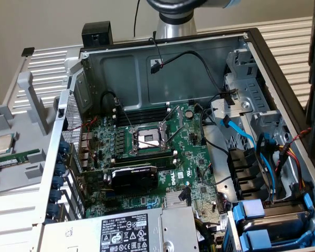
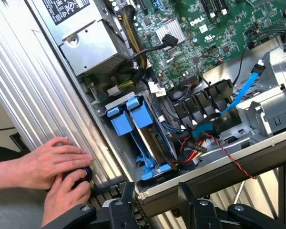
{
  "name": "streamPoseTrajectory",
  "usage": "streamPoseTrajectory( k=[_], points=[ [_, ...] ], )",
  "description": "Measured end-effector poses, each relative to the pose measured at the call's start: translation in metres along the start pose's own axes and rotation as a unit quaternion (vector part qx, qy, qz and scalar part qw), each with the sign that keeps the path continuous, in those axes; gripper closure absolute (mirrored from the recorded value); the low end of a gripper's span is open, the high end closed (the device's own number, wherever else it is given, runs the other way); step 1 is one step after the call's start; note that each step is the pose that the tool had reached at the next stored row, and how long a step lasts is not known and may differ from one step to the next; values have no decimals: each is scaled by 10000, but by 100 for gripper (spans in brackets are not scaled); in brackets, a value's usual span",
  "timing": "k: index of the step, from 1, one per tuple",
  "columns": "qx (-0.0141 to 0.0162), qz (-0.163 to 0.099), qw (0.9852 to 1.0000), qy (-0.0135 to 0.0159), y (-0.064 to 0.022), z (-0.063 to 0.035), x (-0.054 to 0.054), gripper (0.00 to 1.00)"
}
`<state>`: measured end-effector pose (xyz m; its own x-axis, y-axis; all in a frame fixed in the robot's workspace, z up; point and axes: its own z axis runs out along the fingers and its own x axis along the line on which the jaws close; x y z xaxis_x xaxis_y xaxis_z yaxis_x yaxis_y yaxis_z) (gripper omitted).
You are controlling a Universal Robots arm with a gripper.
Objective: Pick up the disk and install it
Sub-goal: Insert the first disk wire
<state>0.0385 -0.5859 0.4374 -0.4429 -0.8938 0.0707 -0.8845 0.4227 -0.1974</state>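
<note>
Disk stands on edge in the drive cage at the case corner, just beside a second blue-framed drive – can't say for sure which is which. My read: dense, stiff metal slab, heavy for its size and shock-sensitive. The carrier is springy plastic, so grab it by the blue tab or side rails, not the label face or connector end. Around it are a blue SATA cable, red/yellow power leads and the green motherboard, all inside thin sheet steel. Gripper hangs outside the case wall near the cage – fingers apart, nothing between them. A person's hands rest on the ribbed metal table.
</note>
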Motion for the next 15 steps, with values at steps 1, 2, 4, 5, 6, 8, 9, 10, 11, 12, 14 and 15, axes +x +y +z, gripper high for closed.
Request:
streamPoseTrajectory(
  k=[1,2,4,5,6,8,9,10,11,12,14,15],
  points=[
    [0,-92,10000,-16,1,4,-1,51],
    [5,-180,9998,-34,2,10,-1,51],
    [19,-356,9993,-69,5,22,-2,51],
    [25,-446,9990,-87,6,29,-2,51],
    [31,-532,9985,-104,7,35,-3,51],
    [44,-710,9974,-140,10,49,-4,51],
    [48,-801,9967,-158,12,58,-4,51],
    [49,-888,9959,-174,14,68,-5,51],
    [50,-983,9950,-189,16,78,-6,51],
    [48,-1071,9940,-203,18,87,-6,51],
    [33,-1248,9919,-227,22,103,-7,51],
    [20,-1329,9908,-238,23,111,-8,51]
  ],
)
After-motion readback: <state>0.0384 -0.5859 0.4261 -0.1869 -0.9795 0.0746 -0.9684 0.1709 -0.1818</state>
